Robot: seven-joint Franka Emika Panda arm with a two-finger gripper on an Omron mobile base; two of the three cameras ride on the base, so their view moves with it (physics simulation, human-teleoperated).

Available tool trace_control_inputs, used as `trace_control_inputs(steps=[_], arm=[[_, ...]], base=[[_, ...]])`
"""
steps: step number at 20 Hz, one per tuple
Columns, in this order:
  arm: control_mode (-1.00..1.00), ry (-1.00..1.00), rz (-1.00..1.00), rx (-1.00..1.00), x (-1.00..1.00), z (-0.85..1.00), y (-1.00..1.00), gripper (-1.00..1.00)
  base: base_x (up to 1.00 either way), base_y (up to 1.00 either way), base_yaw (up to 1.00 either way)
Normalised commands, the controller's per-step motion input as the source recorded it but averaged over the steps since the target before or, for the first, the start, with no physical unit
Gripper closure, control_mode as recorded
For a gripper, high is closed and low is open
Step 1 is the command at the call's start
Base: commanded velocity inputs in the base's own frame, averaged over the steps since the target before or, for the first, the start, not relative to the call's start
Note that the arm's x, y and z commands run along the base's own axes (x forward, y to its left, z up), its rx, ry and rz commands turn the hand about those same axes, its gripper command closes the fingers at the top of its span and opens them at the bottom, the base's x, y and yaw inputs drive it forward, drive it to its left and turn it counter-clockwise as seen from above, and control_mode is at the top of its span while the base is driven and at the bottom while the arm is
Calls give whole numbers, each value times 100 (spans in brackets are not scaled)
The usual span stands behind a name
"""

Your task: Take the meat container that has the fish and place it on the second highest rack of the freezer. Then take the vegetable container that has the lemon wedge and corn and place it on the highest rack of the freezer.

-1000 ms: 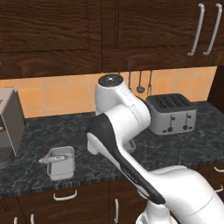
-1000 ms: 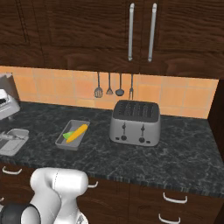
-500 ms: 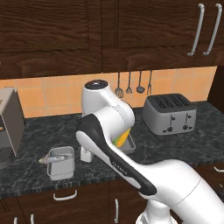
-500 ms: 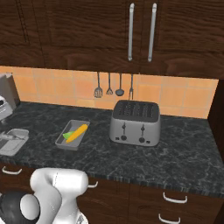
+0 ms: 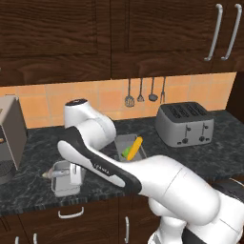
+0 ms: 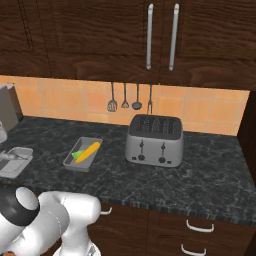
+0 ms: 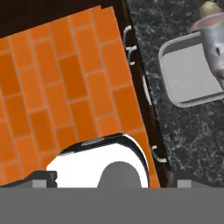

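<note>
Gripper (image 7: 116, 178): the two tips stand wide apart at the bottom of the hand view, with nothing between them, so it's open and empty. The hand points down past the counter's front edge. I see orange floor tile and the drawer pulls from above, with the meat container (image 7: 192, 74) off to the upper right of that view and well apart from the tips. The fish (image 7: 214, 39) lies across its far rim.

From the left base view, the arm is folded down low over the front of the counter (image 5: 33, 157), and the hand is near the meat container (image 5: 64, 180), which sits close to the counter's front edge. I can't tell whether they touch. The fish (image 5: 51, 174) pokes out over the pan's left rim.

Further out, the vegetable container (image 5: 119, 143) sits mid-counter with the corn (image 5: 135, 146) and the green lemon wedge (image 5: 126, 153) inside. The toaster (image 5: 186, 125) is to its right.

Progress, my call: nothing is placed yet. Both pans are on the counter, so the work is at the approach to the first grasp. What's left is lining up on the meat container and closing on its rim, then carrying it to the second highest rack of the freezer. After that comes the whole second leg, taking the vegetable container to the top rack.
</note>
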Motion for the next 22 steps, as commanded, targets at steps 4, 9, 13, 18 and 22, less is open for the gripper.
trace_control_inputs(steps=[4, 9, 13, 18, 22], arm=[[-100, 7, 8, -12, 50, -65, 26, -100], [-100, -4, 8, -10, 39, -50, 2, -100], [-100, 0, 5, -2, 14, -48, 12, -100], [-100, 0, 4, 0, 0, -32, 0, -100], [-100, 0, 1, 1, 0, -26, 3, -100]], base=[[0, 0, 0], [0, 0, 0], [0, 0, 0], [0, 0, 0], [0, 0, 0]])
